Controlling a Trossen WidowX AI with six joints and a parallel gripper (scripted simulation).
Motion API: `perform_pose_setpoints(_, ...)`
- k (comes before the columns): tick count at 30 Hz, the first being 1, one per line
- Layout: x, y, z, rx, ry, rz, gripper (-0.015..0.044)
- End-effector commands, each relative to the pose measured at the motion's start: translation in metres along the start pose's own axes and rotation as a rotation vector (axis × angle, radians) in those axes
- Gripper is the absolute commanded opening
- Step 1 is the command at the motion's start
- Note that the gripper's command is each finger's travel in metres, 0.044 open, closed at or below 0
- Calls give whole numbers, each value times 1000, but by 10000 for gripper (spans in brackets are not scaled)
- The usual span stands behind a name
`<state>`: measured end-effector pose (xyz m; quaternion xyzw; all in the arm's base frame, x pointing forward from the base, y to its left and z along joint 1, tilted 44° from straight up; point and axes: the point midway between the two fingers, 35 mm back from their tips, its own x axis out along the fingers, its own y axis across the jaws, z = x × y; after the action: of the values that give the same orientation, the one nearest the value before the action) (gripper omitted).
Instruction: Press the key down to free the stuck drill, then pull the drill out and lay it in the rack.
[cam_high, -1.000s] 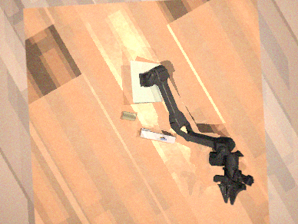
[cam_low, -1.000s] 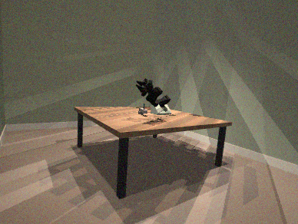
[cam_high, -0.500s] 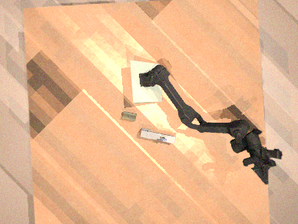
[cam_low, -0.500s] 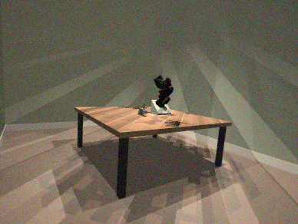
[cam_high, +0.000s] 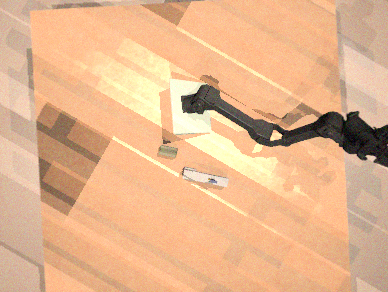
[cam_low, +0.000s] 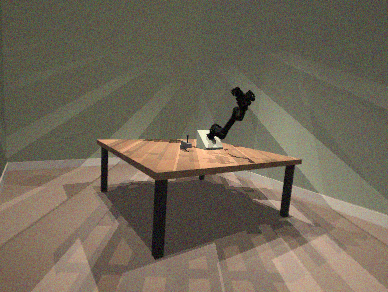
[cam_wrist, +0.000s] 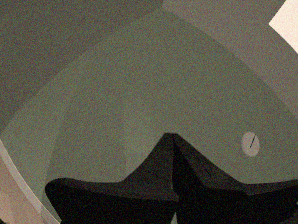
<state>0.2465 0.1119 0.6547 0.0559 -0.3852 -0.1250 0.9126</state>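
Gripper (cam_high: 186, 104) closed on nothing, poised off the table edge.
Small olive piece (cam_high: 167, 151) and white flat rack (cam_high: 205, 177) lie apart on the wooden table (cam_high: 125, 230); which is the drill is unclear.

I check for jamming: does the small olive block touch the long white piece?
Apart. Top view shows bare wood between the olive block and the white piece.

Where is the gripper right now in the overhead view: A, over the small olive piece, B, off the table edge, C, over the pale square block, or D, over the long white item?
B: in the top view the shut gripper sits off the table edge, apart from the small olive piece and the long white item.
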Motion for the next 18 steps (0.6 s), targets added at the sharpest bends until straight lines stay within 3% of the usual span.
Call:
perform_pose_setpoints(1,-13,-37,57,51,-101,-36,0)
perform_pose_setpoints(9,-34,-123,123,190,-180,-156,0)
perform_pose_setpoints(18,-46,-204,139,330,-166,-235,0)
